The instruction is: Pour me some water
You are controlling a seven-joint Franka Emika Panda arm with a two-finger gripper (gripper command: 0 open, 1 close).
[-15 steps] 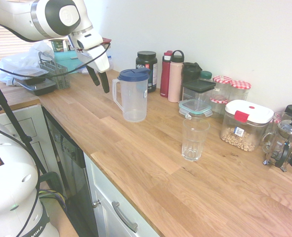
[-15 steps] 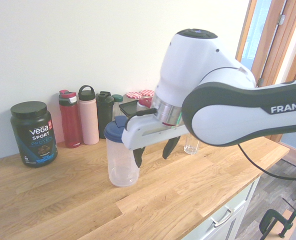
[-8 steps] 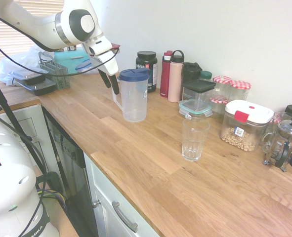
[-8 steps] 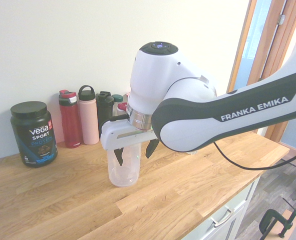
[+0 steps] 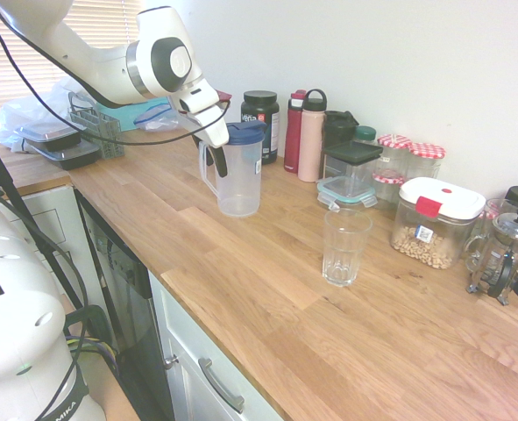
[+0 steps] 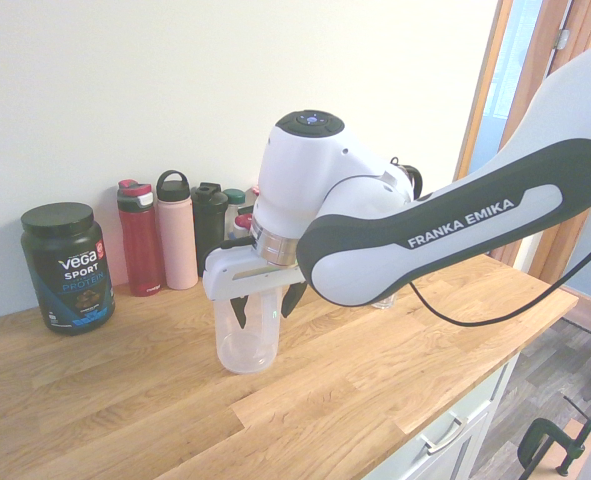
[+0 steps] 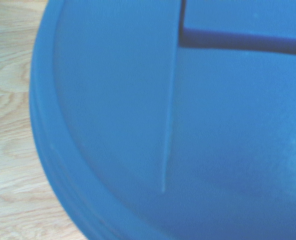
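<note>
A clear plastic pitcher (image 5: 239, 180) with a blue lid (image 5: 244, 132) stands upright on the wooden counter (image 5: 267, 289). Its handle points toward the arm. My gripper (image 5: 213, 160) hangs over the handle side of the pitcher (image 6: 245, 345), open, with one dark finger on each side of the handle; from the other side the gripper (image 6: 267, 308) shows its fingers spread. The blue lid (image 7: 188, 125) fills the wrist view. An empty drinking glass (image 5: 344, 247) stands upright to the right of the pitcher, well apart from it. I cannot make out a water level in the pitcher.
Behind the pitcher, along the wall, stand a black protein tub (image 5: 260, 123), a red bottle (image 5: 294, 132), a pink bottle (image 5: 311, 136), storage containers (image 5: 434, 219) and a French press (image 5: 504, 254). A dish rack (image 5: 96, 127) and trays sit at the far left.
The arm has swung in from the left and come down at the pitcher. The open fingers now straddle its handle. Pitcher and glass have not moved.
</note>
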